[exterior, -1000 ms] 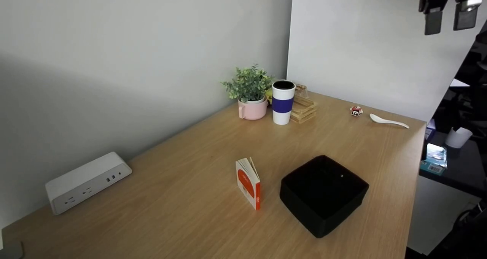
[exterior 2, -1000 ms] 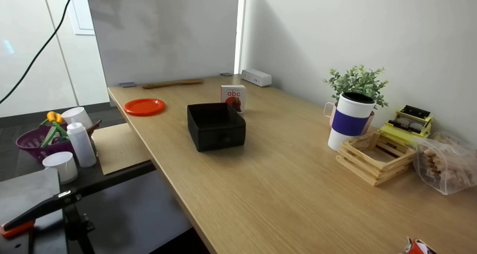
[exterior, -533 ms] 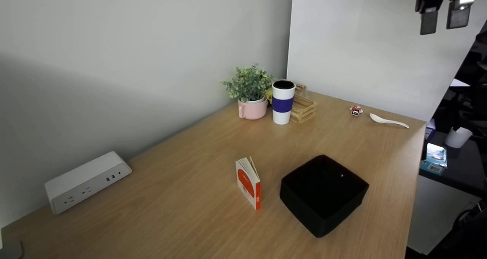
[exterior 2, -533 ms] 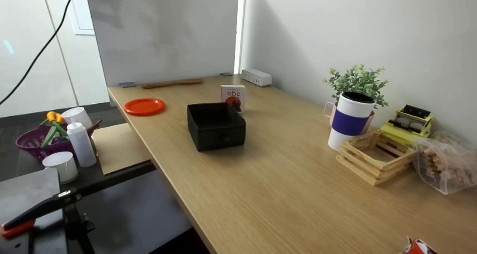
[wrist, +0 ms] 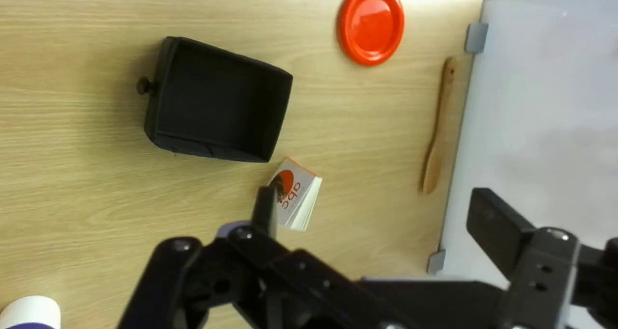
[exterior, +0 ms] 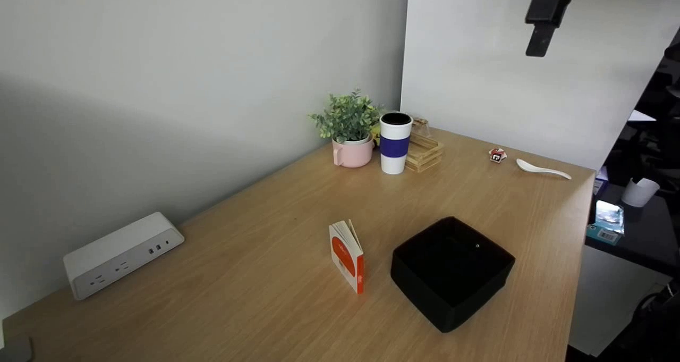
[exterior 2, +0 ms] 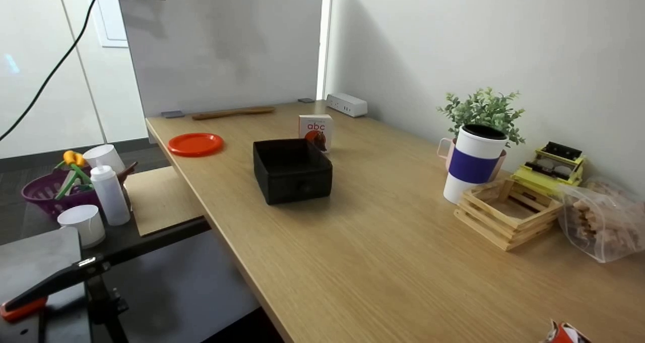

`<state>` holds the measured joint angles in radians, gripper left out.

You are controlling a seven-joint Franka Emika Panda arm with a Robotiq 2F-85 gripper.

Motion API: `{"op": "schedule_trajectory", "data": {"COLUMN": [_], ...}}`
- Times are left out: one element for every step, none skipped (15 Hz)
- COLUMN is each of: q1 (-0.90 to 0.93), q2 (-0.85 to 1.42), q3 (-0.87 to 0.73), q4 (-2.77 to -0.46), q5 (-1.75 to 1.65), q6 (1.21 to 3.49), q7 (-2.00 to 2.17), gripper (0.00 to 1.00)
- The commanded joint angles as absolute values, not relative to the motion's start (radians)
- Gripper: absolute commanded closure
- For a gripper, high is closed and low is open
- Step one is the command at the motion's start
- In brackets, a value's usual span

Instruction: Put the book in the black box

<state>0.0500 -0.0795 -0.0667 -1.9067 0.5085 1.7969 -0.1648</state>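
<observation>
The book [exterior: 348, 258], with an orange-red and white cover marked "abc", stands upright and slightly fanned open on the wooden table. It also shows in an exterior view [exterior 2: 316, 130] and in the wrist view [wrist: 295, 193], partly behind a finger. The black box [exterior: 425, 301] sits beside the book, open-topped, with nothing visible inside; it also shows in an exterior view [exterior 2: 302, 186] and in the wrist view [wrist: 217, 99]. My gripper [wrist: 376, 218] is open and empty, high above the table. In an exterior view the gripper [exterior: 540, 39] shows edge-on, well away from book and box.
A white cup with a purple band [exterior: 394, 146], a potted plant [exterior: 351, 133] and a wooden crate [exterior 2: 509, 214] stand along the wall. A white power strip [exterior: 125, 255] lies by the wall. A red plate [wrist: 372, 24] and a wooden stick [wrist: 439, 126] lie near the partition.
My gripper has turned and moved left in an exterior view; both fingers showed there before, now it is edge-on. The book and the box have not moved.
</observation>
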Motion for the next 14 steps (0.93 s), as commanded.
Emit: {"op": "schedule_trajectory", "data": {"q1": [0.044,0.046,0.037,0.039,0.039,0.039,0.040,0.043,0.047,0.051,0.055,0.058,0.060,0.061], "q2": [-0.050,-0.040,-0.053,-0.044,-0.038,-0.036,-0.049,-0.061,-0.070,-0.075,-0.079,-0.081,-0.080,-0.073], "q3": [-0.031,-0.028,-0.028,-0.023,-0.021,-0.020,-0.017,-0.011,-0.003,0.005,0.016,0.028,0.039,0.050], "q4": [-1.950,-1.949,-1.933,-1.936,-1.936,-1.936,-1.947,-1.965,-1.979,-1.987,-1.996,-2.004,-2.007,-2.006], "q5": [0.614,0.650,0.596,0.616,0.623,0.626,0.618,0.596,0.573,0.547,0.512,0.471,0.421,0.361], "q6": [1.960,1.973,1.924,1.941,1.949,1.952,1.969,2.020,2.073,2.116,2.162,2.204,2.238,2.267], "q7": [-0.064,-0.133,-0.101,-0.108,-0.111,-0.111,-0.089,-0.018,0.056,0.115,0.179,0.250,0.324,0.404], "gripper": [0.00,0.00,0.00,0.00,0.00,0.00,0.00,0.00,0.00,0.00,0.00,0.00,0.00,0.00]}}
